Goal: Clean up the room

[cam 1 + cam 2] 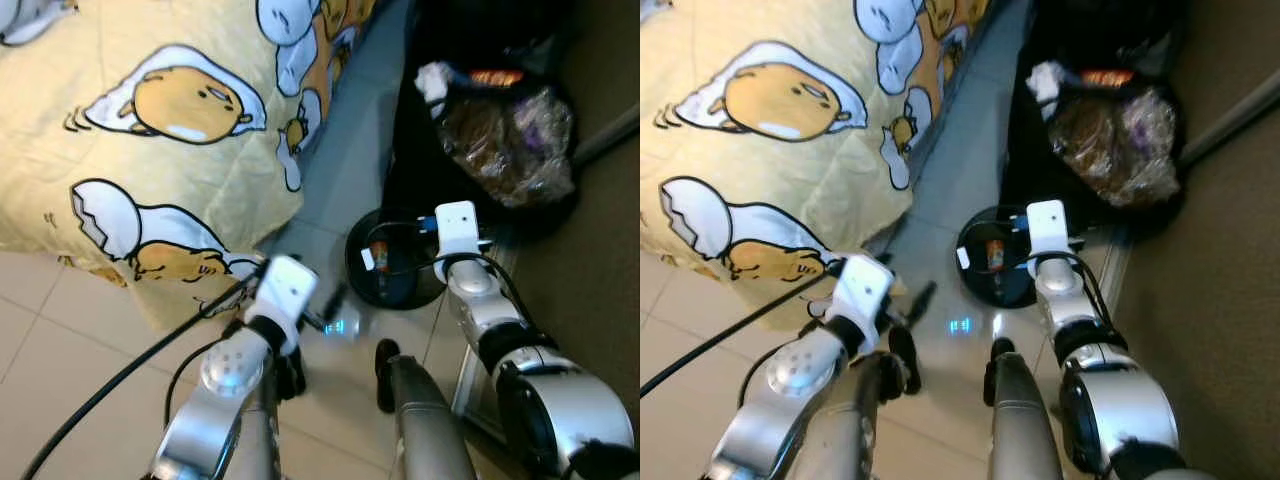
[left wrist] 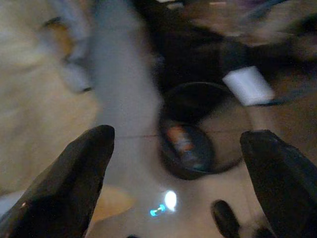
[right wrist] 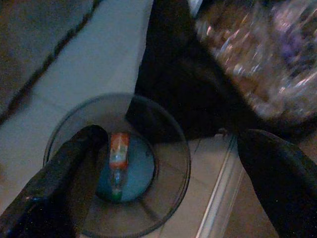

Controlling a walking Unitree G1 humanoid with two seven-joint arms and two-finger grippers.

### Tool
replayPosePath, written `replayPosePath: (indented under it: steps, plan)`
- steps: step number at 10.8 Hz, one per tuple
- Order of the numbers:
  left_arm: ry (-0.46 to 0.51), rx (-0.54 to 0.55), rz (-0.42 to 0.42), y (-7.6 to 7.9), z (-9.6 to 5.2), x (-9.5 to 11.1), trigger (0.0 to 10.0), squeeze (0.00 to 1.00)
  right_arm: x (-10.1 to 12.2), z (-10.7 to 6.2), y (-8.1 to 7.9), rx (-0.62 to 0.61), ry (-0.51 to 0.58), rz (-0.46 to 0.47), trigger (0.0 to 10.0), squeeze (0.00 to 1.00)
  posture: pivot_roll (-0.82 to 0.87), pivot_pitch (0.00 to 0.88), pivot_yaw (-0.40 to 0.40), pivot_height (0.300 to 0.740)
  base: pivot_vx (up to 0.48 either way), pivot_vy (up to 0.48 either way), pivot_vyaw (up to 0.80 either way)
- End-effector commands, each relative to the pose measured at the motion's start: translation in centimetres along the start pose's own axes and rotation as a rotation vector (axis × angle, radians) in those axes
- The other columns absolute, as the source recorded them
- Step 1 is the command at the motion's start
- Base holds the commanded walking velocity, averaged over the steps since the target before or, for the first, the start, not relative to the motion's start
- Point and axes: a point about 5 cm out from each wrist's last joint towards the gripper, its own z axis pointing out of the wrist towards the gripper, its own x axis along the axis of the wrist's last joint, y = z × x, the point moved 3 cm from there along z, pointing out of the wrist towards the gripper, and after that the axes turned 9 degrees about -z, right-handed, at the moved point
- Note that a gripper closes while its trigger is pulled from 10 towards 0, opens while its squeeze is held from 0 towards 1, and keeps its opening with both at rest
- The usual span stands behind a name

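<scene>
The waste bin point(image 3: 119, 168) stands on the floor point(image 1: 340, 180) with an orange-labelled bottle point(image 3: 118, 153) inside. The right gripper point(image 3: 168, 163) hovers above it, fingers spread and empty. The left gripper point(image 2: 183, 163) is also released.

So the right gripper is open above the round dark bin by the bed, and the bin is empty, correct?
Not empty. The right wrist view shows an orange-labelled bottle lying at the bottom of the bin. The rest holds: the right gripper is open above it.

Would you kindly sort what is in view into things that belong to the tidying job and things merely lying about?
Job:
- dark round bin
- orange-labelled bottle inside it
- right claw, open above the bin
- left claw, open

Lying about:
- yellow cartoon blanket
- clear plastic bag
- black bag
</scene>
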Motion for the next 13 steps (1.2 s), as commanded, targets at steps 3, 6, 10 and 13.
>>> replayPosePath:
  steps: [3, 6, 10, 13]
  plan:
    - [0.059, 0.229, -0.042, -5.1, 1.0, 0.5, 10.0, 0.00, -0.8, -2.7, 1.8, -0.140, 0.164, 0.033, 10.0, 0.00, -0.13, 0.115, 0.064, 0.731, 0.000, 0.000, 0.00]
    - [0.185, 0.212, -0.098, -5.3, 2.0, 2.4, 10.0, 0.00, -3.4, -6.8, 3.9, -0.304, 0.203, -0.038, 10.0, 0.00, -0.17, 0.031, 0.095, 0.731, 0.000, 0.000, 0.00]
    - [0.171, 0.120, -0.069, -3.5, 3.9, 1.8, 10.0, 0.00, -3.3, -5.7, 0.0, -0.162, 0.133, 0.113, 10.0, 0.00, -0.20, 0.036, 0.131, 0.731, 0.000, 0.118, 0.00]
    - [0.174, 0.116, -0.064, -3.6, 4.1, 1.5, 10.0, 0.00, -4.4, -5.9, -0.6, -0.128, 0.086, 0.109, 10.0, 0.00, -0.19, 0.037, 0.118, 0.731, 0.000, 0.471, 0.00]
